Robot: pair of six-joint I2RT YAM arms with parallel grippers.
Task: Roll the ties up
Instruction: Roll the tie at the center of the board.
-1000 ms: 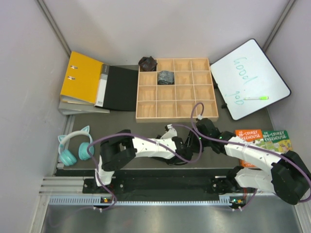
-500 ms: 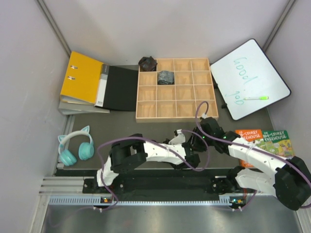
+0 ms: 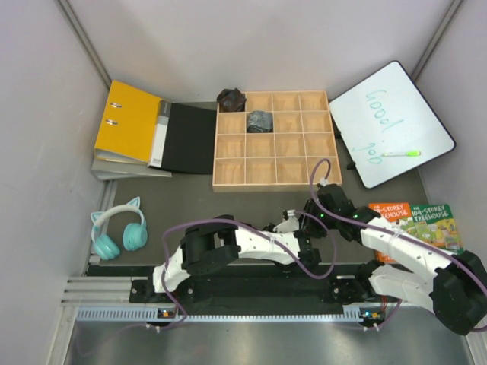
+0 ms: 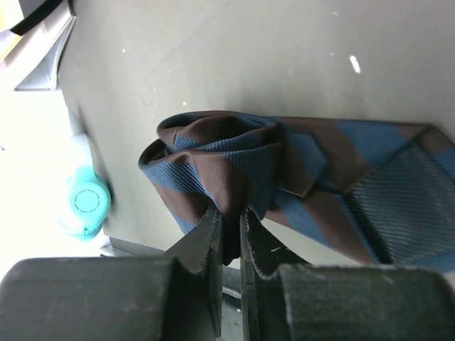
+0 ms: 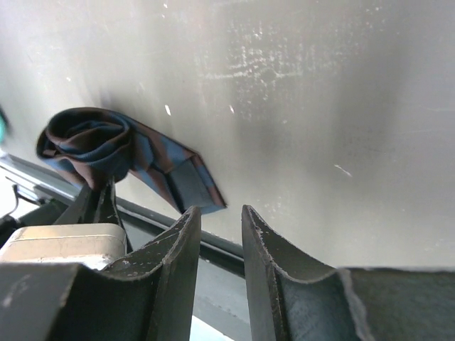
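A brown-and-blue striped tie [image 4: 213,153] lies on the grey table, one end rolled into a loose coil, its flat tail [image 4: 384,206] running right. My left gripper [image 4: 231,220] is shut on a fold of the coil's fabric. In the right wrist view the coil [image 5: 89,142] and tail end [image 5: 185,181] lie left of my right gripper [image 5: 219,213], which is open, empty and just above the table. In the top view both grippers, left [image 3: 303,242] and right [image 3: 306,220], meet at front centre and hide this tie. A brownish-black rolled tie [image 3: 231,99] and a greyish one [image 3: 259,120] sit at the wooden tray [image 3: 275,182].
A yellow binder [image 3: 129,122] and black folder cover [image 3: 190,138] lie at back left. A whiteboard [image 3: 389,122] with a green marker [image 3: 401,153] is at back right. Books [image 3: 426,217] lie right, teal headphones [image 3: 119,228] left. Purple cables loop over the arms.
My left arm has reached further right with the tie in its gripper. My right gripper has shifted slightly right and back and now stands apart from the tie.
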